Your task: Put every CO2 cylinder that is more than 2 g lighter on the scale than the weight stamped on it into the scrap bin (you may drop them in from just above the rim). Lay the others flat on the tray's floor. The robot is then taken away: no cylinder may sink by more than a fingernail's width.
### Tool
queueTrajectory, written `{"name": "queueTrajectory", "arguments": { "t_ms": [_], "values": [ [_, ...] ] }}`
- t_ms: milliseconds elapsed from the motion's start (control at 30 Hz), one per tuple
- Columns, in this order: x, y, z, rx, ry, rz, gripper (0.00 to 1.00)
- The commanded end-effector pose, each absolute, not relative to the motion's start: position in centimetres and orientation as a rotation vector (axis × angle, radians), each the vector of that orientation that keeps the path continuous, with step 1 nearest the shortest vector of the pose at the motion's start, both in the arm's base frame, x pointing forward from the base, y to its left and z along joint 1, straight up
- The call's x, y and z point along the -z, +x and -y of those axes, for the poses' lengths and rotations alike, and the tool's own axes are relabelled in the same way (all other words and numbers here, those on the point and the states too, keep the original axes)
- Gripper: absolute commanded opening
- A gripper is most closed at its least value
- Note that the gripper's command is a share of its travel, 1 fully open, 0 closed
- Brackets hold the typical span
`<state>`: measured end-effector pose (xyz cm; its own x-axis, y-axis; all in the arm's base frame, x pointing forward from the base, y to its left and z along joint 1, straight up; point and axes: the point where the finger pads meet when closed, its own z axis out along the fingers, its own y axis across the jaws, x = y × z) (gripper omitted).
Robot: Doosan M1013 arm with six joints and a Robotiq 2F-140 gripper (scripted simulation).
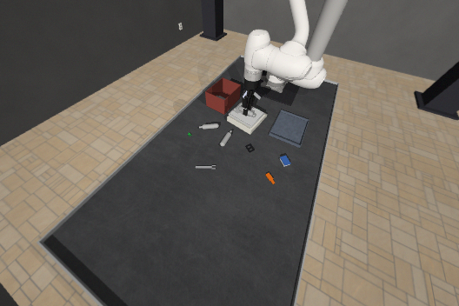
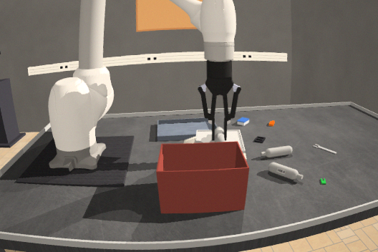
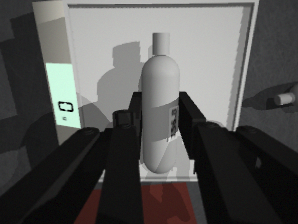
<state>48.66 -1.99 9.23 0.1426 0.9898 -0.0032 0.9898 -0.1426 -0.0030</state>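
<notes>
My gripper [image 3: 159, 106] [image 2: 219, 131] [image 1: 248, 111] is shut on a white CO2 cylinder [image 3: 160, 115] [image 2: 218, 133] and holds it lying flat low over the white scale [image 3: 210, 55] [image 1: 252, 123] [image 2: 237, 134]. The scale's green display [image 3: 62, 95] sits at its left edge in the wrist view. Two more cylinders lie on the table, one [image 1: 209, 126] [image 2: 276, 152] and the other [image 1: 225, 137] [image 2: 285, 170], left of the scale. The red scrap bin [image 1: 222, 95] [image 2: 202, 176] stands right beside the scale. The grey-blue tray [image 1: 289, 127] [image 2: 180, 128] lies on the scale's other side.
On the dark table lie a metal tool [image 1: 205, 167] [image 2: 324, 148], a small green piece [image 1: 189, 134] [image 2: 323, 181], a black piece [image 1: 249, 148] [image 2: 259, 139], a blue block [image 1: 284, 160] [image 2: 243, 121] and an orange piece [image 1: 269, 177] [image 2: 271, 123]. The arm's base [image 2: 76, 122] stands behind.
</notes>
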Motion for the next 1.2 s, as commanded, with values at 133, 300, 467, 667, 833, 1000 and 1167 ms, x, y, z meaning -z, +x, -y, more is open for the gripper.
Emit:
{"name": "queueTrajectory", "arguments": {
  "t_ms": [133,300,467,667,833,1000,1167],
  "values": [
    [-9.21,48.71,1.98,-0.005,-2.375,2.057,0.10],
    [-9.21,48.71,1.98,-0.005,-2.375,2.057,0.10],
    [-9.21,48.71,1.98,-0.005,-2.375,2.057,0.40],
    [-9.21,48.71,1.98,-0.005,-2.375,2.057,0.40],
    [-9.21,48.71,1.98,-0.005,-2.375,2.057,0.40],
    [-9.21,48.71,1.98,-0.005,-2.375,2.057,0.40],
    [-9.21,48.71,1.98,-0.005,-2.375,2.057,0.40]
  ]
}}
